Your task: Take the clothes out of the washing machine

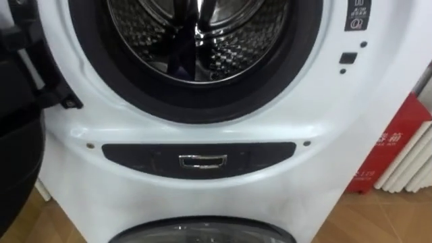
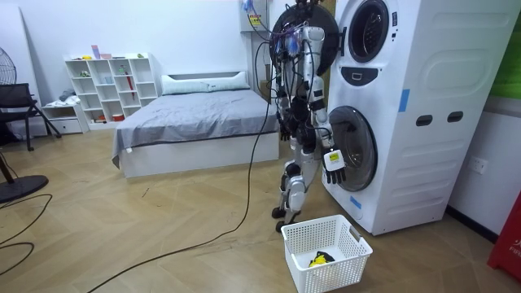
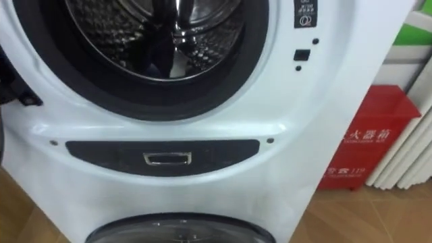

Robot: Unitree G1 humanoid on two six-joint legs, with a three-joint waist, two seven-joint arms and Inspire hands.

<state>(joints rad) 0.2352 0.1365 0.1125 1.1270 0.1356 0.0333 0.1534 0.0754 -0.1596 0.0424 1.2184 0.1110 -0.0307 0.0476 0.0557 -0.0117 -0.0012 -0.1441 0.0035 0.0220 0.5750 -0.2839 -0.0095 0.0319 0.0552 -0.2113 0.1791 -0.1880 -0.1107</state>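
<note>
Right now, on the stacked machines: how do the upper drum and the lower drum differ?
The upper drum is open, its metal inside bare; the lower drum sits behind a shut door. In the room view the upper drum is level with the robot's head, the lower drum by its legs. Both are round and dark-rimmed, in one white casing.

- I stand upright on both legs, knees slightly bent, feet close together, my torso straight above them.
- My right arm hangs down along my side, almost straight, with only a slight bend at the elbow.
- That arm angles a little forward of my body, toward the room view's right.
- My right hand (image 2: pixel 334 161) hangs at about thigh height, just ahead of my legs.
- The wrist runs in line with the forearm.
- The fingers point down, loose and barely curled, with nothing in them.
</note>
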